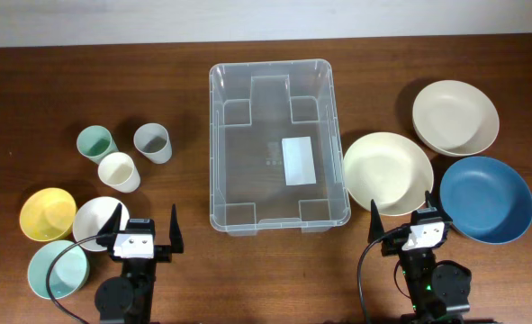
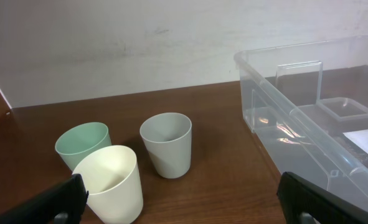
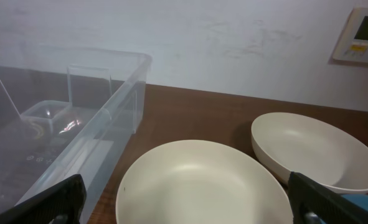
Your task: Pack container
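The clear plastic container (image 1: pixel 277 144) stands empty at the table's middle, a white label on its base; it also shows in the left wrist view (image 2: pixel 308 118) and the right wrist view (image 3: pixel 78 130). My left gripper (image 1: pixel 147 228) is open and empty at the front left, near the cream cup (image 2: pixel 109 183). My right gripper (image 1: pixel 401 216) is open and empty at the front right, just before the cream bowl (image 3: pixel 199 186).
Left: green cup (image 1: pixel 94 142), grey cup (image 1: pixel 153 142), cream cup (image 1: pixel 120 171), yellow bowl (image 1: pixel 48 214), white bowl (image 1: pixel 97 219), light-blue bowl (image 1: pixel 57 270). Right: cream bowl (image 1: pixel 387 171), beige bowl (image 1: pixel 455 117), blue bowl (image 1: pixel 486 198).
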